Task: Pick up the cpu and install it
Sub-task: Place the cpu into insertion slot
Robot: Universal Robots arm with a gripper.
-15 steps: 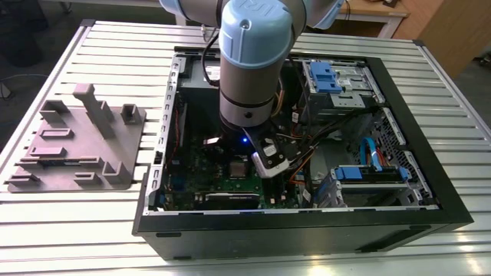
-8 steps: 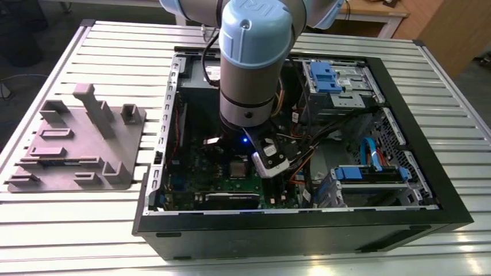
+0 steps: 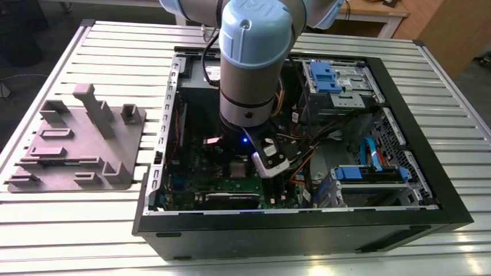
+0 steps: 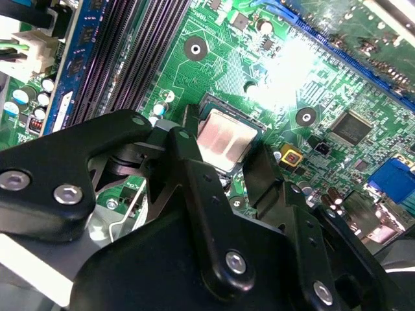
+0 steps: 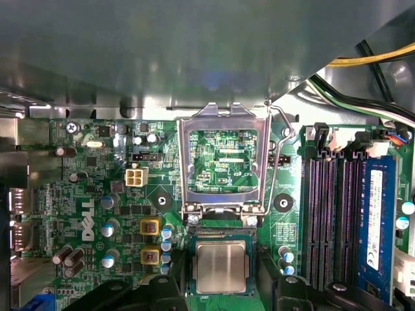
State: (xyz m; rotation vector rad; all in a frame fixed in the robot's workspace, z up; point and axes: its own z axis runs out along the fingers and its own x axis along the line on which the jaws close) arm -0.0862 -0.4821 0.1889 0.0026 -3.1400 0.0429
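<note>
While the open computer case [image 3: 307,190] lies on the slatted table [image 3: 115,46] with the grey fixture plate [image 3: 77,144] beside it on the exterior view's left, the arm [image 3: 249,63] reaches down into the case over the green motherboard [image 5: 97,214]. On that board the socket's metal load frame [image 5: 224,155] stands hinged up and open, and the cpu [image 5: 222,266] lies flat in the socket just below it, silvery top facing up; it also shows in the second wrist view [image 4: 224,144]. The gripper [image 4: 237,165] straddles the chip, its black fingers [image 4: 191,175] spread apart on either side of it, and whether the pads touch its edges I cannot tell. I judge the chip light, rigid and thin, with a smooth metal top that offers little to grip, so two opposite edges are the place to hold. Its underside contacts are likely fragile, so it should stay level. Being square, it has no real long axis; its sides run parallel to the socket's and to the memory slots [image 5: 334,220].
</note>
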